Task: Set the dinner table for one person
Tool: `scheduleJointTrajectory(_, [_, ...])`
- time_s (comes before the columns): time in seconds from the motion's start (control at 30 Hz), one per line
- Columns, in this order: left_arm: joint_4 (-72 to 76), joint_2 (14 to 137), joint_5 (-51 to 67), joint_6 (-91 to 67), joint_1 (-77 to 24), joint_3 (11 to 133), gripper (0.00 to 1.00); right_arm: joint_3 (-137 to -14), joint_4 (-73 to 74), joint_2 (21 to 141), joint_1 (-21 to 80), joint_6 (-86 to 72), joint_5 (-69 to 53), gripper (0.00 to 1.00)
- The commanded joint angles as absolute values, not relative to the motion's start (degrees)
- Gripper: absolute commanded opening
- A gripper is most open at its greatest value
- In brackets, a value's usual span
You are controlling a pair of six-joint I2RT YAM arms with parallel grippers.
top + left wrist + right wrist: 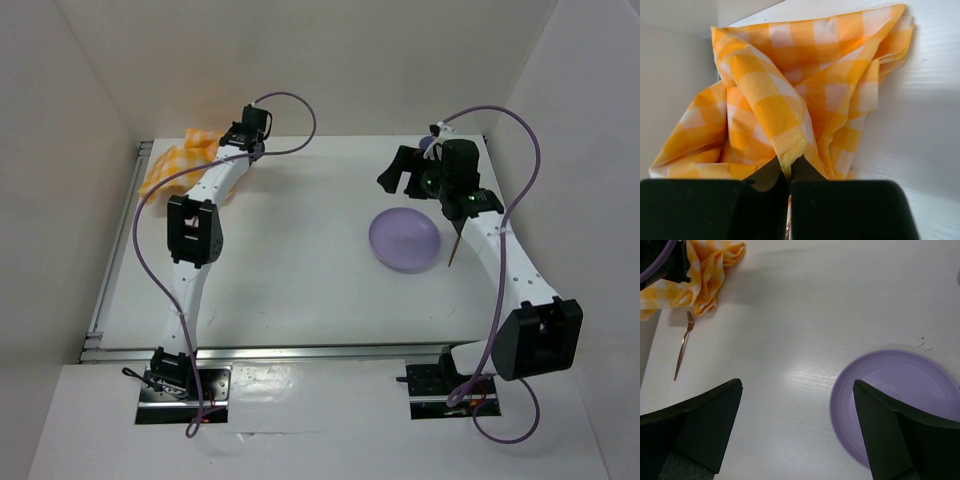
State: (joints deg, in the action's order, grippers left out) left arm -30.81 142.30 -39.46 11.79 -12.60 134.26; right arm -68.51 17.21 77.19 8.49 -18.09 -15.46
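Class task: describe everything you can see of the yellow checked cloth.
The cloth is soft, woven-looking fabric in yellow and white checks, crumpled into loose folds rather than spread flat. It lies on the dinner table at the far left corner, by the wall. The left gripper is shut on one raised fold. A thin fork lies just beside its edge; whether they touch is unclear.

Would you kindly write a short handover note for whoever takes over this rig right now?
Left tool: shut on a fold of the checked cloth, at the far left corner of the dinner table.
Right tool: open and empty, above the table beside the purple plate.
Fork: lies next to the cloth.
Done: nothing seems set yet; plate lies right of centre.
Left: spread cloth, then set plate and fork.
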Motion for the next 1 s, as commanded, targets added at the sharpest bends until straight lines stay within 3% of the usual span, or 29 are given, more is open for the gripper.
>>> scheduleJointTrajectory(0.0, [-32.25,138.70,-35.69,10.28,-12.83,134.30,0.00,-68.74,16.43,73.39,9.05,-16.96,-14.15,1.00])
scheduleJointTrajectory(0.2, [-32.78,122.48,-25.07,15.98,-17.30,135.34,0.00,-67.51,21.00,72.86,9.05,-15.73,-12.84,1.00])
scheduleJointTrajectory(0.4, [-32.78,106.28,-23.55,21.80,-28.02,133.86,0.00,-63.11,21.36,66.89,9.58,-15.73,-13.88,1.00])
scheduleJointTrajectory(0.6, [-42.88,97.13,-26.19,19.69,-34.09,135.09,0.00,-61.08,23.20,60.83,9.58,-15.73,-13.89,1.00])
scheduleJointTrajectory(0.77, [-48.33,89.14,-25.50,13.82,-34.10,125.89,0.00,-61.08,25.58,57.49,9.58,-14.68,-14.32,1.00])
scheduleJointTrajectory(0.97, [-54.65,86.74,-12.33,5.11,-31.22,112.87,0.00,-58.72,26.63,53.09,9.58,-14.68,-16.25,1.00])
